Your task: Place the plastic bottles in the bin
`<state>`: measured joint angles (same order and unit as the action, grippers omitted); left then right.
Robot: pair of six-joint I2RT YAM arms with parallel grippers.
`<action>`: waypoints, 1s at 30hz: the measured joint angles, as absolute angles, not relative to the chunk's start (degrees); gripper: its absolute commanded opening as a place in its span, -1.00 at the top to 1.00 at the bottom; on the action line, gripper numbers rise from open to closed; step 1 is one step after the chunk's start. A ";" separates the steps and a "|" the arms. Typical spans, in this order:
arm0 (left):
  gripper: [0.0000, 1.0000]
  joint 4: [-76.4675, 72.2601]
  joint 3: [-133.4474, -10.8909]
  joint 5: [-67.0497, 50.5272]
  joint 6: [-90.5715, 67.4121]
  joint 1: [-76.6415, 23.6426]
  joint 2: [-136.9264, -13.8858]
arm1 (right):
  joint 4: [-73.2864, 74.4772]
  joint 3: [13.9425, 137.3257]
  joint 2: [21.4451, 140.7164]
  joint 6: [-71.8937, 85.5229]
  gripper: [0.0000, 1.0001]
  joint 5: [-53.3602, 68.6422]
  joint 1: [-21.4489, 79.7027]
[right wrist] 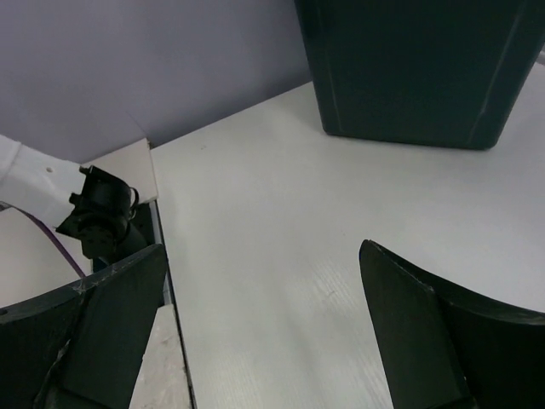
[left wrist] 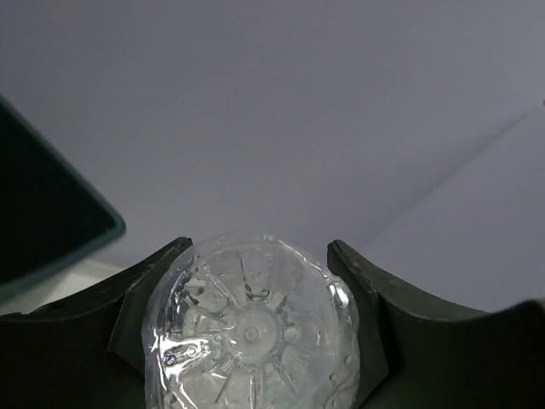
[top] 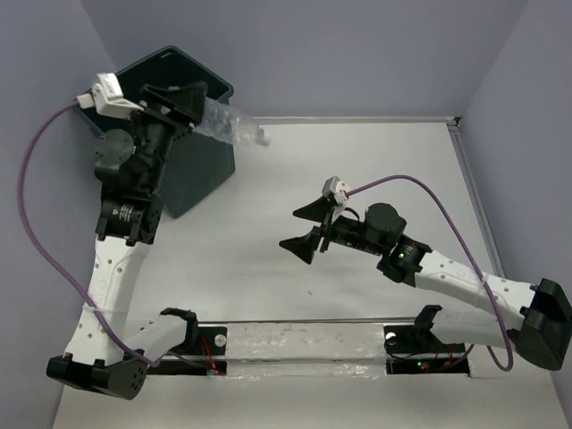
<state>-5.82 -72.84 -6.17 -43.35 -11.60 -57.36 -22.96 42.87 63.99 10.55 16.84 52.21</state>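
Left arm (top: 109,273), right arm (top: 465,288): white perforated shells, black joint motors and bases. 2 black wedge-shaped fingers (top: 302,248) each. Purple cable (top: 34,223) to white-grey wrist camera (top: 107,91). Green LED (top: 403,255) on right.

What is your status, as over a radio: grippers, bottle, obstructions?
Left gripper shut on clear crinkly plastic bottle, by dark teal square plastic bin rim. Right gripper open, empty. No obstruction seen.

Soft, even light from overhead, bright enough; only faint shadows fall on the white table (top: 357,179). The bottle (left wrist: 255,332) catches small glints, and the bin (right wrist: 417,68) looks nearly black.
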 measured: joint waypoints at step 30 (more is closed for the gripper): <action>-0.98 -2.37 -76.03 10.41 -27.11 -10.33 -55.61 | -19.66 37.45 54.78 10.52 -0.99 8.45 52.21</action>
